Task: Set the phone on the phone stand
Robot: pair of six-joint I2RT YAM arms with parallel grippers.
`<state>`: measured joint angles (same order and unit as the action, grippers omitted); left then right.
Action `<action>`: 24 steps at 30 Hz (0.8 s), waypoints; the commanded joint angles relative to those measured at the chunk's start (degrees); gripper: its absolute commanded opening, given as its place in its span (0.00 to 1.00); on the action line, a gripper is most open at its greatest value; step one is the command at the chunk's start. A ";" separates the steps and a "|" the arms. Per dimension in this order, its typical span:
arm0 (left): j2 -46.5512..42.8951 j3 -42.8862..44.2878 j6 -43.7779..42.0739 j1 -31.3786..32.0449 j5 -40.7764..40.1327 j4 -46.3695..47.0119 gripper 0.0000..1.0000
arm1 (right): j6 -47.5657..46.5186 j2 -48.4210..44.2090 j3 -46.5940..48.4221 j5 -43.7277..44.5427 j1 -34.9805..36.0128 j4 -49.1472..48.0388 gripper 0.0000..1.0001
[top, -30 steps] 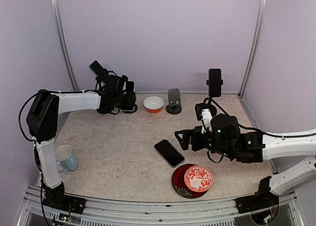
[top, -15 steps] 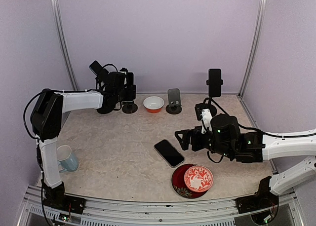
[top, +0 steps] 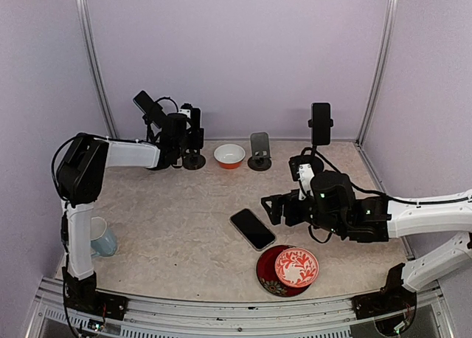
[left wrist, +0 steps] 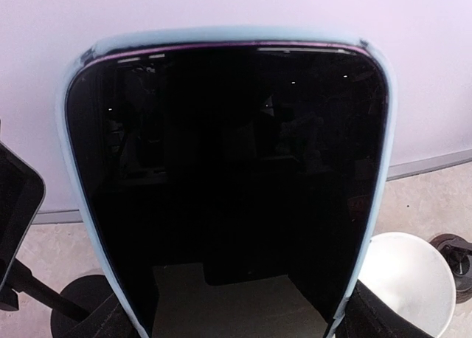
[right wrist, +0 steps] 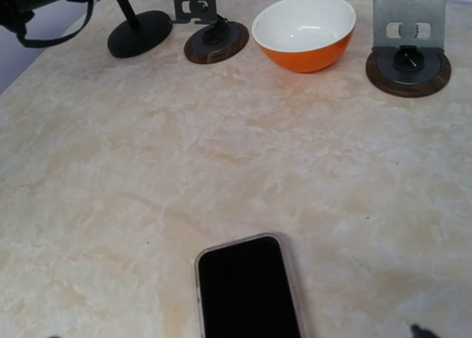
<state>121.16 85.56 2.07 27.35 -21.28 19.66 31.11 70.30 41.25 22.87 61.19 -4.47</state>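
Note:
My left gripper [top: 190, 137] is shut on a phone [left wrist: 228, 183] with a dark screen and a pale blue case, gripped by its lower sides. The phone stands upright and fills the left wrist view. In the top view this phone [top: 195, 120] hangs just above a small phone stand [top: 194, 161] with a round brown base at the back left. A second phone [top: 252, 229] lies flat, screen up, mid-table. My right gripper [top: 271, 207] is open just right of it, holding nothing. The right wrist view has that flat phone [right wrist: 249, 290] at its bottom edge.
An orange bowl [top: 229, 156] sits between the brown-based stand and a grey metal stand [top: 259, 150]. Two black stands each carry a phone, one at the back left [top: 146, 103] and one at the back right [top: 321, 123]. A red patterned plate [top: 289, 269] and a blue mug [top: 99, 237] lie near the front.
My left gripper has lifted the blue-cased phone up and a little toward the back, from low beside the brown-based stand to above it. The right arm has barely moved.

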 commanded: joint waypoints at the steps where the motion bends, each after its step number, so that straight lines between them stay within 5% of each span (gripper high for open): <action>1: 2.05 1.23 -2.10 -0.42 0.26 8.72 0.63 | -0.91 1.08 1.93 -0.30 -1.04 -0.35 1.00; 24: 6.63 -2.93 -1.98 -0.55 -1.69 17.75 0.60 | -2.95 5.57 5.58 -4.00 -3.70 -0.44 1.00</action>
<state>127.68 82.61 0.58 27.03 -21.08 31.94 29.15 75.18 44.97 19.64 58.19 -4.43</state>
